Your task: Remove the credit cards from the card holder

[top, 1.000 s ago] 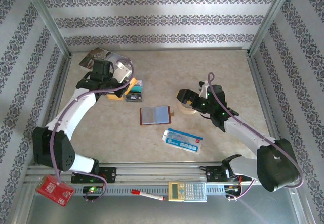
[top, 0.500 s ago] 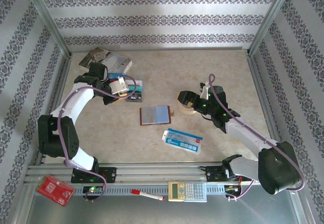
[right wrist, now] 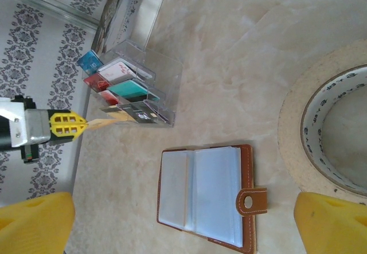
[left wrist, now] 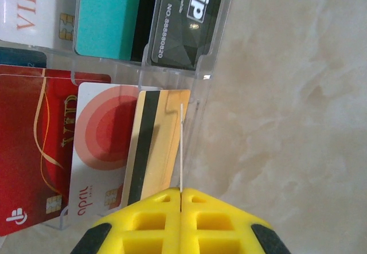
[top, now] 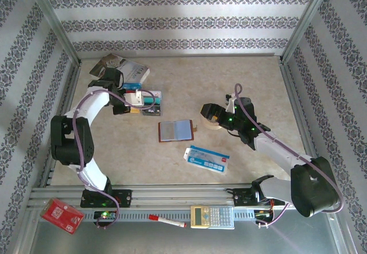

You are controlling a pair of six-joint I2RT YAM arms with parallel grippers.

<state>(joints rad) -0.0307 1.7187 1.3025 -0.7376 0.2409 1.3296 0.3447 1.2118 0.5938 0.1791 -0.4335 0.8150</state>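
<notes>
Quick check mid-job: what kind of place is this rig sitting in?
Probably a staged lab enclosure, not a real room: striped damask wallpaper panels set in a bare aluminium frame, a beige marble-look tabletop, and desk clutter like the beige-and-grey calculator.

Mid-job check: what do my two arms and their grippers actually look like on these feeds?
Both the left arm and right arm have white link shells, black joint housings and a purple cable running loosely alongside. Small green lights glow near the right arm's wrist. The left gripper has bright yellow plastic fingers moulded in a square lattice; the right gripper has fingers of the same yellow.
</notes>
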